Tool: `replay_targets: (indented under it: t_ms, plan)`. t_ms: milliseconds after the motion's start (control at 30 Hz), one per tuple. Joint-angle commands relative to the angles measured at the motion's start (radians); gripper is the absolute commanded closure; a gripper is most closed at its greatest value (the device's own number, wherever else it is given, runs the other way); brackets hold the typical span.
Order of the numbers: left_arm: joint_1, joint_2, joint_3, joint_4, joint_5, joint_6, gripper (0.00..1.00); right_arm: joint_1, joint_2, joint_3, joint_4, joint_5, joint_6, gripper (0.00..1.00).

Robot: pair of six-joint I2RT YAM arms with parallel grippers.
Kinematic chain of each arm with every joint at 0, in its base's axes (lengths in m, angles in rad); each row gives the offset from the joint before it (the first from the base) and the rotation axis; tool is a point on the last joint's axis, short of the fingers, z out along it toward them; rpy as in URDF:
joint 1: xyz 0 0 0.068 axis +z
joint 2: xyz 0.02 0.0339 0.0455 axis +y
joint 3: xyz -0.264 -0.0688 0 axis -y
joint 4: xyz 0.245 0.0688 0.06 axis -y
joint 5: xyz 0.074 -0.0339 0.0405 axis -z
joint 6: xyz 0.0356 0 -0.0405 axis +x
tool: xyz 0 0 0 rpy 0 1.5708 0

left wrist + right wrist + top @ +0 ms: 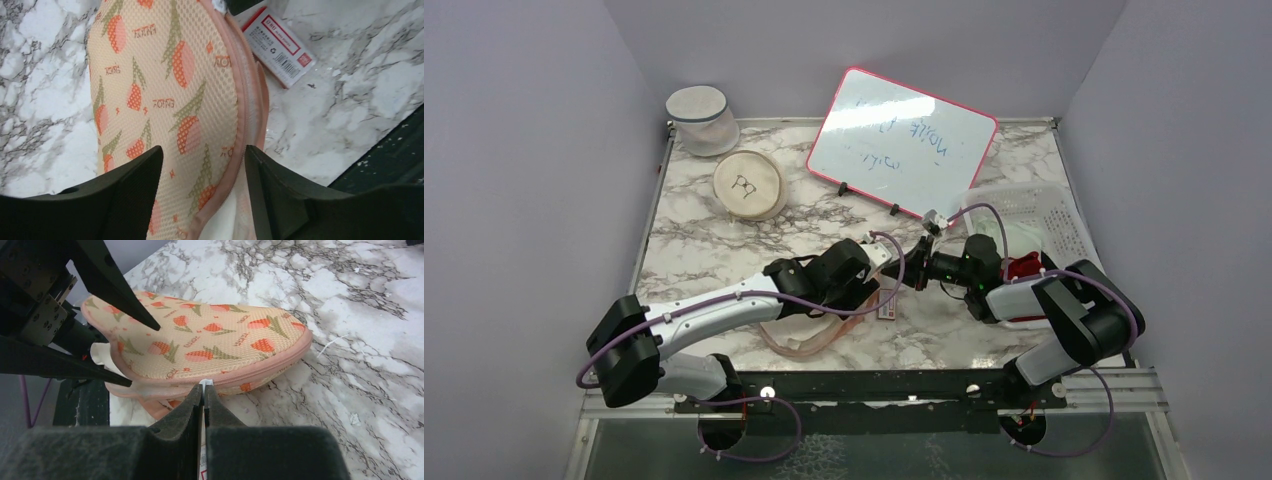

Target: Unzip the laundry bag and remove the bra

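Note:
The laundry bag [819,338] lies on the marble under my left arm; its cream mesh and pink zipper edging [245,100] fill the left wrist view. A red and green print shows on the mesh, and also in the right wrist view [215,342]. My left gripper [204,150] is open, its fingers on either side of the bag's zipper edge, where the edging gapes and shows white. My right gripper [204,386] is shut on a small white tab at the zipper edging [270,362]. The two grippers nearly meet in the top view [899,268].
A white and red label [280,45] lies beside the bag. A pink-framed whiteboard [902,145] stands at the back. A cream disc with a bra icon [749,185] and a white mesh cylinder [701,120] sit back left. A white basket [1024,215] and a red cloth [1024,268] are at right.

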Motion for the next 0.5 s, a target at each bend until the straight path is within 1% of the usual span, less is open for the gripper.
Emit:
replay_targets:
  t_ms: [0,167,367,400,467]
  plan:
    - [-0.002,-0.045,0.034,0.075,0.085,-0.075,0.42,0.007,0.018,0.023,0.079,-0.079,0.015,0.99]
    - [-0.002,0.037,0.088,0.089,0.018,-0.069,0.41,0.016,0.023,0.022,0.096,-0.101,0.020,0.99]
    - [-0.003,0.149,0.141,0.111,0.027,-0.080,0.42,0.022,0.021,0.024,0.099,-0.107,0.016,0.99]
    - [-0.003,0.158,0.142,0.119,0.032,-0.081,0.42,0.022,0.021,0.024,0.098,-0.106,0.017,0.99]
    - [-0.005,0.166,0.134,0.142,0.046,-0.073,0.47,0.023,0.020,0.023,0.095,-0.103,0.016,0.99]
